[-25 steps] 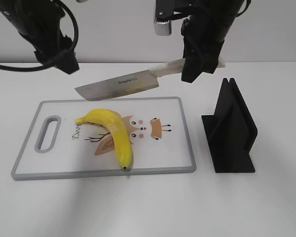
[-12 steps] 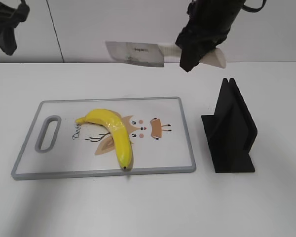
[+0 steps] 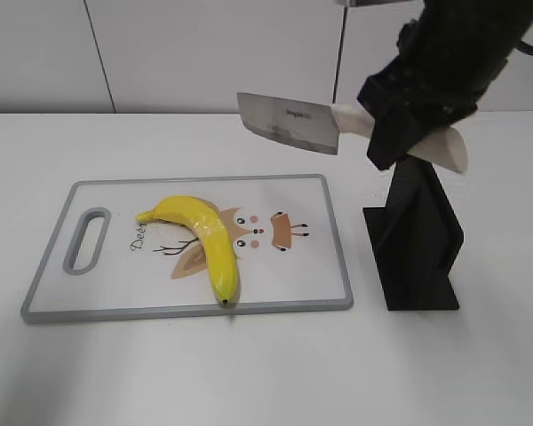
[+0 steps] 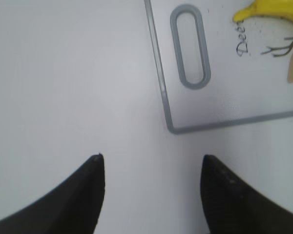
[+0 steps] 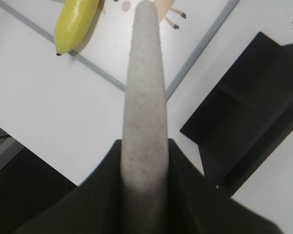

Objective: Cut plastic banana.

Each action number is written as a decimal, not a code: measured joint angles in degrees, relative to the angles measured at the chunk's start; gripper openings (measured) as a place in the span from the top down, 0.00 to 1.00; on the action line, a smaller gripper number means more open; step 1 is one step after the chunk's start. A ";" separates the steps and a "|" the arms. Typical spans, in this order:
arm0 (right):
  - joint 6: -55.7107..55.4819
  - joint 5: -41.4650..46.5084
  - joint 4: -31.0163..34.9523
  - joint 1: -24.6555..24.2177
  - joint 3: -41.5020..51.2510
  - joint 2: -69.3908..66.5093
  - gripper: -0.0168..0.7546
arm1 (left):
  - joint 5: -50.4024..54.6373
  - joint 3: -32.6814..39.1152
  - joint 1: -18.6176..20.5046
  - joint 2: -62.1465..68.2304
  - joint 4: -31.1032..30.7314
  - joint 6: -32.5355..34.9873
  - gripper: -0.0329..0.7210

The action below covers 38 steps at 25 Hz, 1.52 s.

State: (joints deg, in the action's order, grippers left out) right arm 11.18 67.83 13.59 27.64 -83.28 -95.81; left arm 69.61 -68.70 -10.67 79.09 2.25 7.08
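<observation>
The yellow plastic banana [image 3: 204,238] lies whole on the white cutting board [image 3: 311,266]; its dark tip points to the board's front edge. It also shows in the right wrist view [image 5: 75,23], and its stem end in the left wrist view [image 4: 273,10]. My right gripper [image 3: 400,133] is shut on the beige handle of a knife [image 3: 289,122], held in the air above the board's back right corner and over the black stand. The handle is in the middle of the right wrist view [image 5: 144,97]. My left gripper [image 4: 151,168] is open and empty, over bare table left of the board.
A black knife stand [image 3: 417,235] is on the table right of the board, also in the right wrist view [image 5: 249,102]. The board has a grey rim with a handle slot [image 3: 87,238] at its left end. White wall behind.
My right gripper has carried the knife up from above the banana, then right and down toward the black stand. The left arm has left the exterior view. The banana has not moved.
</observation>
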 joint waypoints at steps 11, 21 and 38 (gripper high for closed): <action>-11.18 -14.75 -2.24 0.00 21.53 17.06 0.76 | -0.46 19.45 0.00 -23.89 0.27 -0.91 0.19; -28.03 -19.17 -13.04 0.00 31.19 27.22 0.76 | -2.49 34.80 0.00 -49.50 0.27 -2.96 0.19; -36.40 -25.05 -16.10 0.00 41.44 33.66 0.76 | -4.45 39.37 0.00 -79.37 -0.94 -3.37 0.19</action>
State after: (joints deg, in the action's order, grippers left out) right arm -25.22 42.78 -2.51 27.64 -41.83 -62.15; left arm 65.16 -29.33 -10.67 -0.27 1.31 3.71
